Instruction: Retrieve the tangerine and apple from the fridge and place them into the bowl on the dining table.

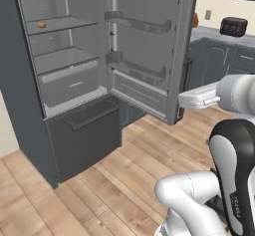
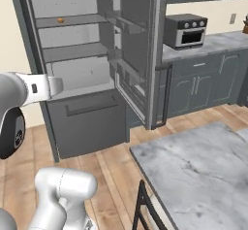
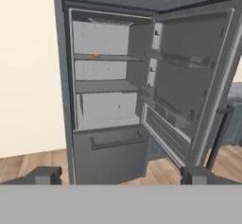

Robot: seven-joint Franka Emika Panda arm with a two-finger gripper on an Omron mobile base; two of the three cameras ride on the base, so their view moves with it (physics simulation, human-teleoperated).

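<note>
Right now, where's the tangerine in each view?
Left base view: tangerine upper left, on the fridge's upper shelf, near its left end.
Right base view: upper left, same shelf.
Hand view: above centre-left, same shelf, small.
Shared landmark: the open fridge door, to the tangerine's right in all three.

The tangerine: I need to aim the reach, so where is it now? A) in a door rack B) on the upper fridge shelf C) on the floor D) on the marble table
B: the tangerine sits on the upper shelf inside the open fridge, toward the shelf's left side.
</note>
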